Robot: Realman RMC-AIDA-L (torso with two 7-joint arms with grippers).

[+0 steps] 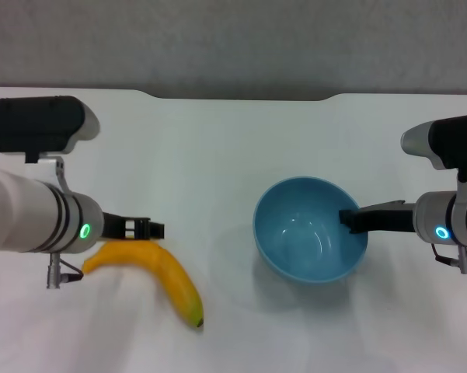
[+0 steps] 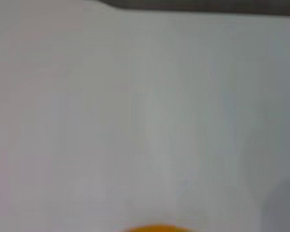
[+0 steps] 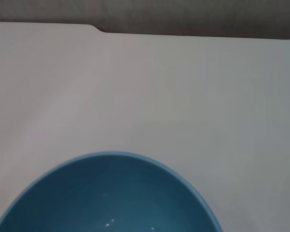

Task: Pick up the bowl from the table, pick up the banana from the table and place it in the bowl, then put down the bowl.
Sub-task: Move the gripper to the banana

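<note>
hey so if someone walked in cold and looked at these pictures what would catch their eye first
Probably the light-blue bowl on the robot's right side of the white table, with the right gripper at its rim. Next the yellow banana lying on the left side, with the left gripper just above its upper end. The bowl is empty.

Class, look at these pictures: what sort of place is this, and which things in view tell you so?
Probably a robot test bench, not a kitchen: a plain white table against a grey wall, holding only a banana and a bowl, each with a gripper at it.
</note>
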